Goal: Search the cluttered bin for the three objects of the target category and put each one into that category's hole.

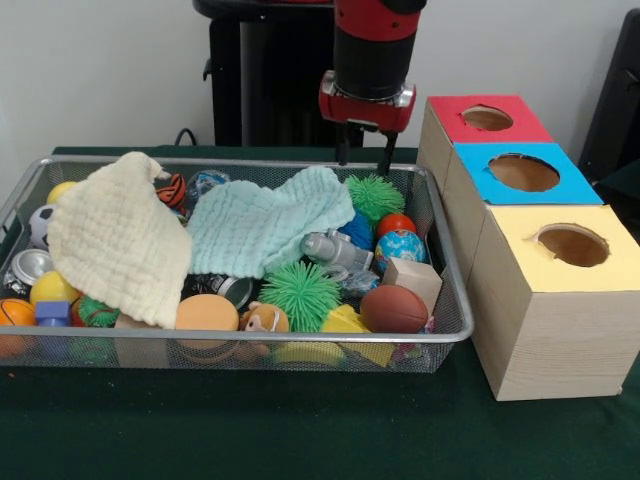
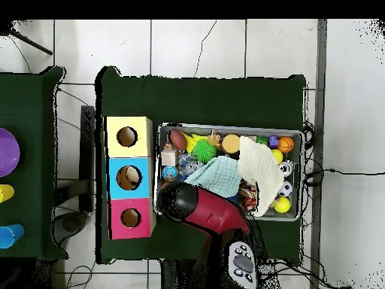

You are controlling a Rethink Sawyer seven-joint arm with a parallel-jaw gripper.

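While your tool [image 1: 364, 150] hangs over the far rim of the wire mesh bin [image 1: 240, 345], its two dark fingers stand parted with nothing between them, so you're released and empty. By my read you're at the search-and-pick stage, nothing yet carried to a box.

Your softest targets sit right on top. That cream-yellow cloth [image 1: 118, 238] drapes over the bin's end away from the boxes, covering balls beneath it. Beside it, touching, lies a mint-green cloth [image 1: 265, 225], nearer your tool. No third fabric piece can be picked out from here.

Next move, I'd judge: drop onto the mint-green cloth, pinch a raised fold, lift clear of the rim.

Watch the clutter! A green spiky ball [image 1: 300, 294] and a grey toy [image 1: 335, 250] sit at that cloth's edge and could snag or ride up with it. A globe ball [image 1: 400, 245] and a brown football [image 1: 393, 309] crowd the box end.

On the tabletop [image 1: 300, 430] just beside the bin stand three boxes: red-topped box [image 1: 484, 120], blue-topped box [image 1: 520, 172], yellow-topped box [image 1: 560, 245]. Which hole takes fabric, I cannot tell.
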